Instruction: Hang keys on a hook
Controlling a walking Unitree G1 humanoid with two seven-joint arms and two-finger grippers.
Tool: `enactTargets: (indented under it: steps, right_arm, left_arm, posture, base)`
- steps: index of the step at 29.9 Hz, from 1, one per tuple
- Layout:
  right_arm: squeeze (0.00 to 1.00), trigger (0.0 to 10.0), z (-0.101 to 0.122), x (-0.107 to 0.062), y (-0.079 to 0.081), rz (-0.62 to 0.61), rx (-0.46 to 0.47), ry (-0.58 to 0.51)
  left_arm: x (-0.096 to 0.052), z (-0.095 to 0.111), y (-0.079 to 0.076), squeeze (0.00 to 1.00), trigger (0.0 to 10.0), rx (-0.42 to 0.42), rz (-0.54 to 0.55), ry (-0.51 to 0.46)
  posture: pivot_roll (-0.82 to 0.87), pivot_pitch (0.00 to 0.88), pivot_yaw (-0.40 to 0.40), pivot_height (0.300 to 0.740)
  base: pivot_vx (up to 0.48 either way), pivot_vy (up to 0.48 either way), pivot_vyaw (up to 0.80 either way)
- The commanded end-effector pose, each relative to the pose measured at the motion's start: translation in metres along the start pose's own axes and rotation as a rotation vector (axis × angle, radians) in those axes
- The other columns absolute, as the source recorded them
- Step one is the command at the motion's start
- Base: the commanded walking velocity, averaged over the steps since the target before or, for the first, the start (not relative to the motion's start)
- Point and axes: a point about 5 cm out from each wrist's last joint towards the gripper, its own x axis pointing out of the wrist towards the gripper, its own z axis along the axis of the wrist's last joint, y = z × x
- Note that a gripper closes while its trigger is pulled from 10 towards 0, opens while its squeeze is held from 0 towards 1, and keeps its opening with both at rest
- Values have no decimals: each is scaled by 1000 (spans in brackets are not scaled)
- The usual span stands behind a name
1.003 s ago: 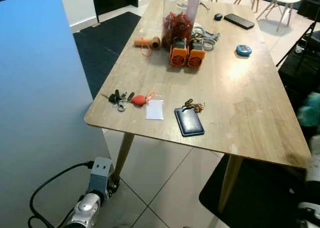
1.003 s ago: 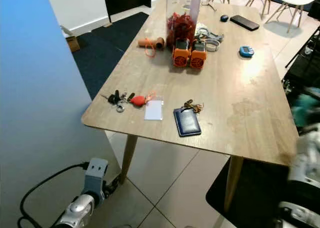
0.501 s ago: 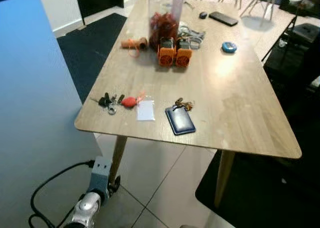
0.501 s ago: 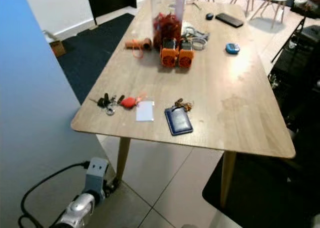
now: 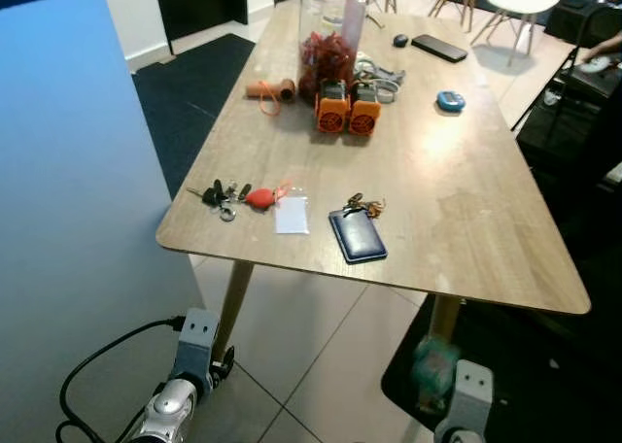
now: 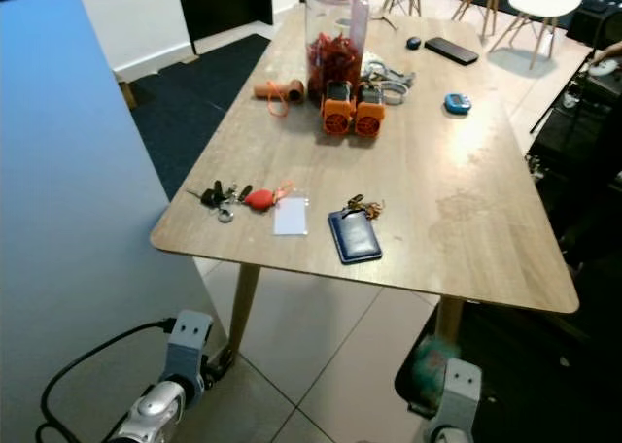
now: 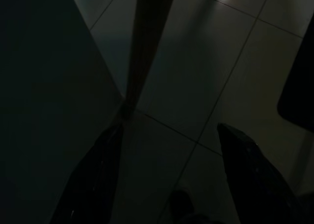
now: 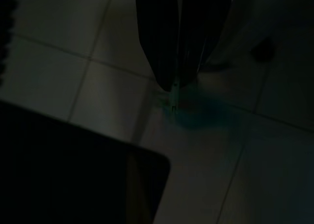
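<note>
I see both arms hanging low: left gripper (image 7: 167, 180) spread wide, right gripper (image 8: 179, 89) pinching a teal thing (image 8: 206, 111).

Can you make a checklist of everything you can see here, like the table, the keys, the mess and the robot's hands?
Surface: wooden table, bare at the near right.
Job's things: bunch of keys with teal fob in the right gripper; hook: nothing seen.
Clutter: white card, blue wallet, big jar, two orange gadgets, phone.
Grippers: left gripper open, hanging over floor tiles; right gripper shut on a teal thing.
Cables: black cable at left arm.
Surroundings: blue wall, dark mats, white chairs.
</note>
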Motion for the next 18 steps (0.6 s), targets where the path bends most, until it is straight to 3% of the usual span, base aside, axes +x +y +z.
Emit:
enactTargets:
  steps: [1, 5, 15, 18]
  right_arm:
    - [0, 10000, -7, -1, 9, 45, -22, 17]
    - [0, 10000, -9, -2, 19, 82, -26, 15]
    - [0, 10000, -6, -2, 35, 156, -194, -11]
    - [0, 10000, -6, -2, 38, 170, -216, -7]
  left_arm:
    - [-2, -7, -2, 0, 10000, 1, -4, 36]
    - [-1, -7, -3, 0, 10000, -2, -4, 33]
    - [-1, -5, -2, 0, 10000, 5, -4, 26]
    - [-1, -5, -2, 0, 10000, 7, -2, 25]
  posture:
    - [58, 40, -45, 740]
    - [64, 42, -47, 740]
    - [59, 36, -34, 740]
    - [58, 35, -37, 740]
  base:
    - [0, 0, 0]
    - [0, 0, 0]
    - [0, 0, 0]
    - [0, 0, 800]
